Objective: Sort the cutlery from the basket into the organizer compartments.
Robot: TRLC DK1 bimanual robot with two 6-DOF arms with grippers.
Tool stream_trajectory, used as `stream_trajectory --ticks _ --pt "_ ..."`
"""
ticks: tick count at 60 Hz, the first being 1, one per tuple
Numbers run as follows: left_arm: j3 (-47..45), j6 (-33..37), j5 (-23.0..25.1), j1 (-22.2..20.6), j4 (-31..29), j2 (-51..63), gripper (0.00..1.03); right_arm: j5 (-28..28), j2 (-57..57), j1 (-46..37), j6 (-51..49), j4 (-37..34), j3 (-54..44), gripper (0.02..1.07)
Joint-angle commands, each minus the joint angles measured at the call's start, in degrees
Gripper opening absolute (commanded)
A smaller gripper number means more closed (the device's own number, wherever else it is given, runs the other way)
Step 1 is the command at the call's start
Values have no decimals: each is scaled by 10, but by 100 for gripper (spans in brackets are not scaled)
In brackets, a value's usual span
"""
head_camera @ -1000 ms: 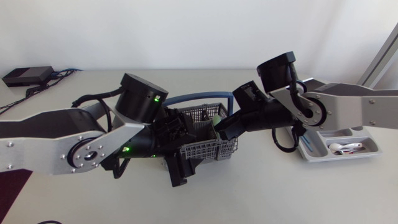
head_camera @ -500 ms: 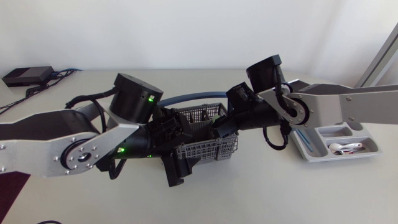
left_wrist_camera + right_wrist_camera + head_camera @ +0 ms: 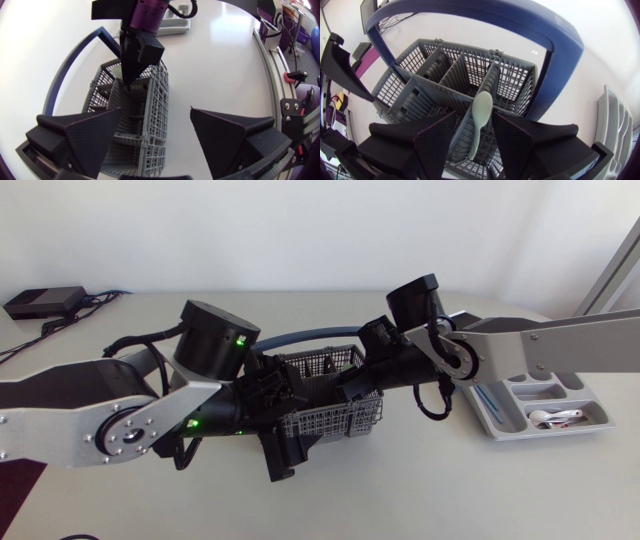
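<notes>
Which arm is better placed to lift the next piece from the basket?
Right. The right gripper hangs over the basket, open fingers either side of the pale spoon. The left gripper stands open astride the basket's wall, holding no cutlery.

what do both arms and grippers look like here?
Both have silver-grey flat links and bulky black round joints. The left arm shows green lights; the right arm carries looped black cables. The left gripper and right gripper are matte black, each with two broad wedge-shaped fingers.

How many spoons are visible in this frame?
2: a pale spoon standing in the basket, between the right gripper's open fingers; a white spoon in the organizer. Others may be hidden.
</notes>
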Motion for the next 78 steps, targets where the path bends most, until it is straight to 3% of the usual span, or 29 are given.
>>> stream_trajectory --ticks 1,17,46,78 --pt "-17 -12 -1 4 5 -10 95 3 9 3 13 10 11 48" --pt "-24 -11 0 4 10 -10 95 3 11 2 14 26 9 40" --pt "-25 -12 0 -1 12 -11 95 -26 17 -7 30 55 -2 8" --pt "-30 -12 -1 0 11 -19 95 -68 -42 -22 31 57 -35 8"
